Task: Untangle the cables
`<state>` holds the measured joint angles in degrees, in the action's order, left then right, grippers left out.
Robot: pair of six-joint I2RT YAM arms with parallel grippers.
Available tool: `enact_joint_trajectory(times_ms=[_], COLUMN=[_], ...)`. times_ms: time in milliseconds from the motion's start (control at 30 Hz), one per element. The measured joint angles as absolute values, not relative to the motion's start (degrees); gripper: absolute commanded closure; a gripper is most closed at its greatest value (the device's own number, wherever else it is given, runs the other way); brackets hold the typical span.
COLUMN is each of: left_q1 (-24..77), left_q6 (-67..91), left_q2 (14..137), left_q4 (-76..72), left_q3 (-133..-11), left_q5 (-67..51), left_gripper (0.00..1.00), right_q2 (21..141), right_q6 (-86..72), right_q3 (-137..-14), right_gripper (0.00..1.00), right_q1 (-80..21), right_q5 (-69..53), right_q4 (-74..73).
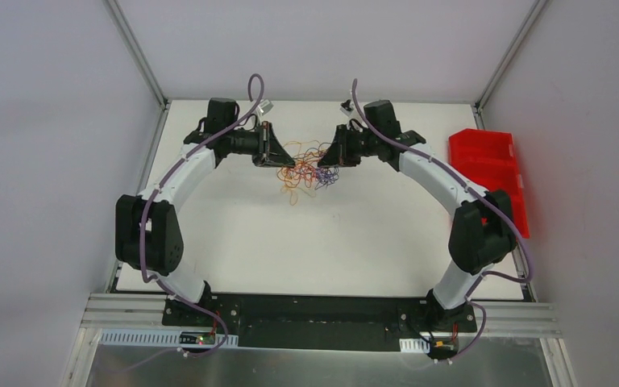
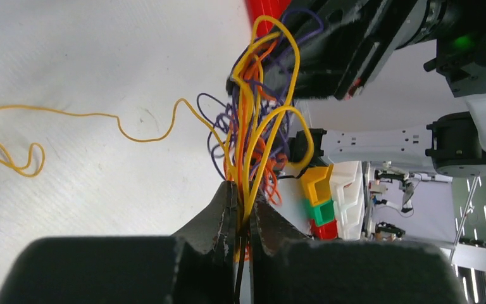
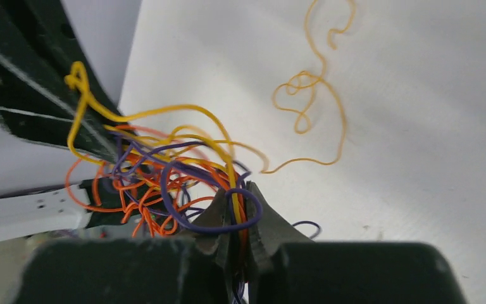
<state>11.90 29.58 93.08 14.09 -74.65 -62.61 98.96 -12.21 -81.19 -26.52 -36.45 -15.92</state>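
On the white surface a yellow strand trails from the tangled cables, bunched between the left claw and right claw, both clenched on strands. Pulling apart could cinch the loops tighter or snap a wire.

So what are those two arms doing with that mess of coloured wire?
They're untangling it. The left arm's fingers and the right arm's fingers are each clamped shut on strands of the cables, holding the knotted bundle between them over the table. It's one tangle of yellow, orange and purple, and one yellow strand trails loose on the table.
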Motion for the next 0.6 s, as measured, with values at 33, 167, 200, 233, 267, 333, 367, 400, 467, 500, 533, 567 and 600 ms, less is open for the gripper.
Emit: enact_joint_trajectory(times_ms=[33,167,200,233,267,333,367,400,467,500,533,567,600], left_q1=[11.5,7.7,6.3,5.2,3.7,-0.2,-2.3,-4.4,-9.6,-11.2,-12.6,-13.3,-13.8], left_q6=[29.6,28.3,27.4,26.7,25.8,23.5,22.1,20.7,16.7,15.2,13.3,11.7,10.1], left_q2=[92.3,87.9,86.6,85.6,84.4,82.3,81.4,80.7,79.2,78.6,77.8,77.1,76.4], left_q4=[14.3,16.8,17.6,18.5,19.9,23.7,26.2,28.8,34.5,36.0,37.8,39.2,40.6], left_q3=[-73.9,-72.6,-72.5,-72.5,-72.5,-72.7,-73.2,-73.9,-76.8,-77.9,-79.2,-80.2,-81.0], left_q5=[-62.6,-63.0,-63.2,-63.2,-63.4,-64.0,-64.0,-63.7,-60.8,-59.3,-57.0,-55.2,-53.4], left_gripper=[1.0,1.0,1.0,1.0,1.0,1.0,1.0,1.0,1.0,1.0,1.0,1.0,1.0], right_q2=[98.5,96.8,96.8,96.8,96.8,96.8,96.8,96.8,97.2,97.4,97.6,97.7,97.7], right_q6=[-11.2,-6.9,-6.1,-5.0,-3.8,-1.7,-0.7,0.5,2.3,2.8,3.3,3.8,4.1], right_q3=[-81.2,-80.9,-80.9,-80.7,-80.5,-80.0,-79.6,-79.2,-78.2,-77.9,-77.7,-77.6,-77.5], right_gripper=[1.0,1.0,1.0,1.0,1.0,1.0,1.0,1.0,1.0,1.0,1.0,1.0,1.0], right_q1=[-26.6,-25.8,-25.7,-25.7,-25.5,-24.2,-22.7,-20.5,-12.6,-9.8,-6.5,-3.5,-2.0], right_q5=[-35.2,-29.9,-29.7,-28.9,-27.9,-25.2,-23.6,-20.0,-13.8,-11.9,-10.0,-8.4,-7.7], right_q4=[-16.1,-18.3,-18.4,-18.4,-18.5,-18.8,-19.3,-20.3,-22.3,-22.9,-23.7,-24.7,-25.2])
